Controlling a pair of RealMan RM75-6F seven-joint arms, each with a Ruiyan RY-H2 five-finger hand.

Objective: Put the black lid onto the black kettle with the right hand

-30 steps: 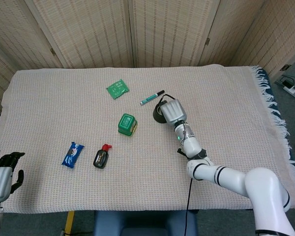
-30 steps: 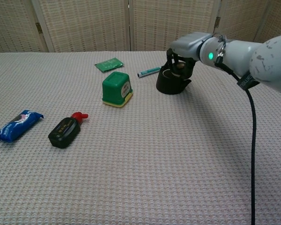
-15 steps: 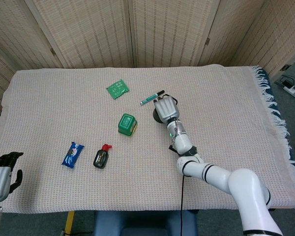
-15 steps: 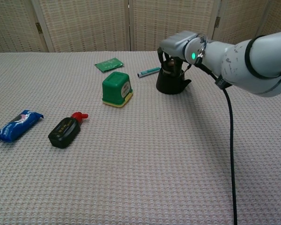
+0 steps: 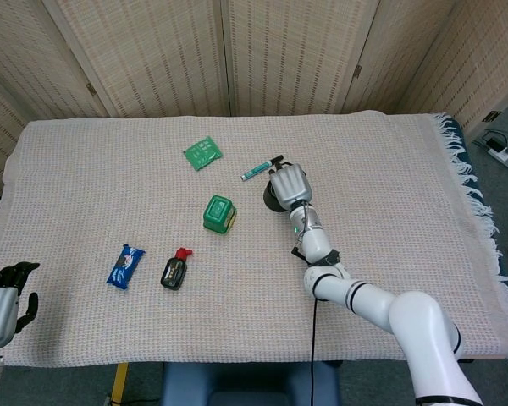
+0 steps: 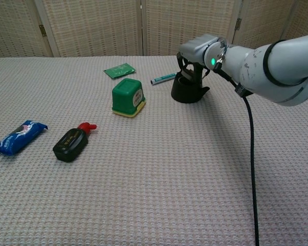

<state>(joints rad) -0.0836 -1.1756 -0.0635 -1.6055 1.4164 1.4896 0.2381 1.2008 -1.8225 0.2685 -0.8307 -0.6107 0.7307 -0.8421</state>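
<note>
The black kettle (image 6: 189,90) stands upright at the table's far middle, also seen from above as the kettle (image 5: 273,197). My right hand (image 6: 197,51) hovers right over it, and its dark fingers (image 6: 187,72) curl down around the kettle's mouth. The black lid sits under those fingers, held at the kettle's top and tilted, in view between them. From the head view the right hand (image 5: 288,183) covers most of the kettle. My left hand (image 5: 4,296) hangs off the table's near left corner with fingers apart, holding nothing.
A green box (image 6: 128,97) stands left of the kettle, a teal pen (image 6: 163,78) and a green packet (image 6: 119,70) lie behind it. A black bottle with a red cap (image 6: 71,143) and a blue snack pack (image 6: 18,137) lie near left.
The right hand stayed over the kettle, shifting slightly left, then edging back right a little. The brown lid knob seen between its fingers earlier is now covered. The left hand stayed put.
</note>
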